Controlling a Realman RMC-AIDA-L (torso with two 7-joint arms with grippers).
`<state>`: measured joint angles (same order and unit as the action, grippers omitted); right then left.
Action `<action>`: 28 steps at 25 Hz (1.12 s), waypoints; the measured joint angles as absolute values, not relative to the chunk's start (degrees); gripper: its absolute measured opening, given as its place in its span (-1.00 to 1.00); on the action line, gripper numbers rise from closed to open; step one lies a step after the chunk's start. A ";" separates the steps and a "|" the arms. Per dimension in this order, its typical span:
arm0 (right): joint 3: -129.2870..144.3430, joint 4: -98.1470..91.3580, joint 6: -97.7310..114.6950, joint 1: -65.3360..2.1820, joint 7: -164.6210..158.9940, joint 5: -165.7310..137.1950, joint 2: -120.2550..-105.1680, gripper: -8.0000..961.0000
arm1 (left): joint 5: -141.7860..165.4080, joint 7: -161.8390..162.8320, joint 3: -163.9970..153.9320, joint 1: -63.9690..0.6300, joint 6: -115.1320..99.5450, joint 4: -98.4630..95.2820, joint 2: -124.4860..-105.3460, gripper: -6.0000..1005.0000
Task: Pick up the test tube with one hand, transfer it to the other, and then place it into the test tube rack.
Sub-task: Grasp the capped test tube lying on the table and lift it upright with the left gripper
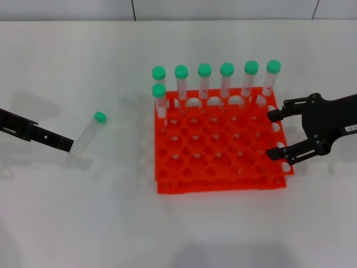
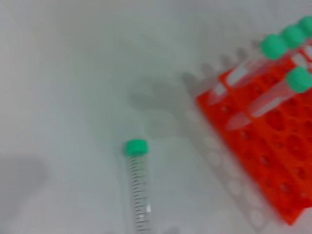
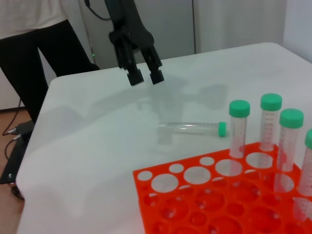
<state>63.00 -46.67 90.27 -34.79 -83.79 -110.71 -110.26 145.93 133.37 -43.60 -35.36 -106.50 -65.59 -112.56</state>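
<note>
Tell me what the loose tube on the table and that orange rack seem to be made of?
The test tube looks like clear plastic, possibly glass: the table shows through it, printed graduation marks run along it, and its green cap is matte. The test tube rack looks like moulded plastic: uniform bright orange with a slight sheen and neatly formed round holes. The table is a smooth, matte white surface.
</note>
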 joint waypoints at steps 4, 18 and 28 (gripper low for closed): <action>63.01 -46.65 89.51 -34.80 -83.52 -110.74 -110.60 0.81 | 149.15 133.97 -43.66 -36.98 -103.47 -61.59 -112.96 0.74; 63.02 -46.62 88.24 -34.90 -83.79 -110.75 -110.97 0.81 | 158.18 136.98 -44.66 -41.65 -93.94 -52.19 -114.17 0.74; 63.08 -46.24 87.62 -35.00 -83.46 -111.01 -111.49 0.82 | 159.63 140.47 -49.87 -42.77 -90.48 -49.46 -114.98 0.74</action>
